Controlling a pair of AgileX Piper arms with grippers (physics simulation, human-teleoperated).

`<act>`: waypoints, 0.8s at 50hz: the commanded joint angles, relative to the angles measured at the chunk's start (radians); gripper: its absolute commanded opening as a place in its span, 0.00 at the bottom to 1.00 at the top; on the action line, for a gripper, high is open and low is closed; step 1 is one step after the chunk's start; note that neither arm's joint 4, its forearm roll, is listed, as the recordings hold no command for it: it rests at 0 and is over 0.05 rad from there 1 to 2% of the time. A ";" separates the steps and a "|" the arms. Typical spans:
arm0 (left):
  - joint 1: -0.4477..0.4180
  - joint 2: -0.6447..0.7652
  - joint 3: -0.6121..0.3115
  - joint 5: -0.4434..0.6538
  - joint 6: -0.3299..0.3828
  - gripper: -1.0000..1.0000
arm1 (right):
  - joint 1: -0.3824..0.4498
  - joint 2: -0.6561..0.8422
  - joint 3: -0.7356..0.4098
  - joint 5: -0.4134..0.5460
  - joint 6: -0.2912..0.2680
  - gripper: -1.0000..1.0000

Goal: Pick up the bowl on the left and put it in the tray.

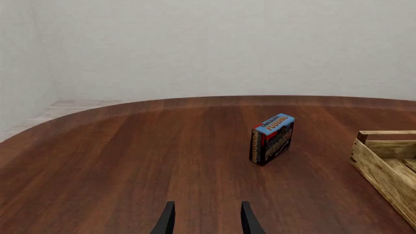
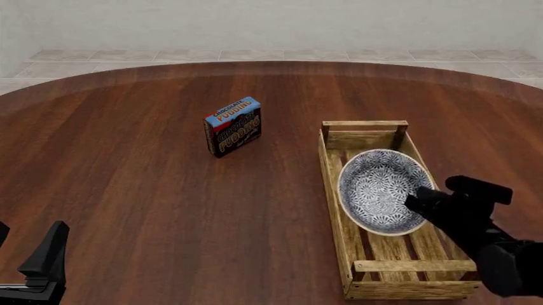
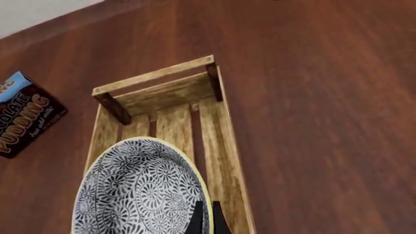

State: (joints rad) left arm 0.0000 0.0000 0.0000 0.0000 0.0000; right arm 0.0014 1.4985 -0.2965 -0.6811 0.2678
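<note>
Right gripper (image 2: 420,202) pinches the bowl (image 2: 379,190) by its near-right rim, tilted over the tray (image 2: 332,184), ready to lower; left gripper (image 1: 206,220) waits, fingers apart.

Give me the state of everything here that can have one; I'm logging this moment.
bowl: tilted inside the tray, rim pinched by the right claw.
tray: flat on the table, holding the bowl.
pudding box: upright on the table, apart from the tray.
right claw: shut on the bowl's rim.
left claw: open, holding nothing, low over the table.
</note>
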 commanded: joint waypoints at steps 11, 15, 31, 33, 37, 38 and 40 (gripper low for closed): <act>0.000 0.000 0.000 0.000 0.000 1.00 | -0.030 0.038 -0.014 -0.029 -0.016 0.00; 0.000 0.000 0.000 0.000 0.000 1.00 | -0.029 0.025 -0.016 -0.014 -0.015 0.00; 0.000 0.000 0.000 0.000 0.000 1.00 | -0.005 0.057 -0.023 -0.027 -0.024 0.00; 0.000 0.000 0.000 0.000 0.000 1.00 | -0.004 0.061 -0.024 -0.028 -0.026 0.00; 0.000 0.000 0.000 0.000 0.000 1.00 | 0.004 0.067 -0.026 -0.031 -0.026 0.00; 0.000 0.000 0.000 0.000 0.000 1.00 | 0.004 0.068 -0.026 -0.031 -0.026 0.00; 0.000 0.000 0.000 0.000 0.000 1.00 | 0.009 0.070 -0.026 -0.033 -0.029 0.00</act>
State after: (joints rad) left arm 0.0000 0.0000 0.0000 0.0000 0.0000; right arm -0.0101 1.5434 -0.3177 -0.7077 0.2310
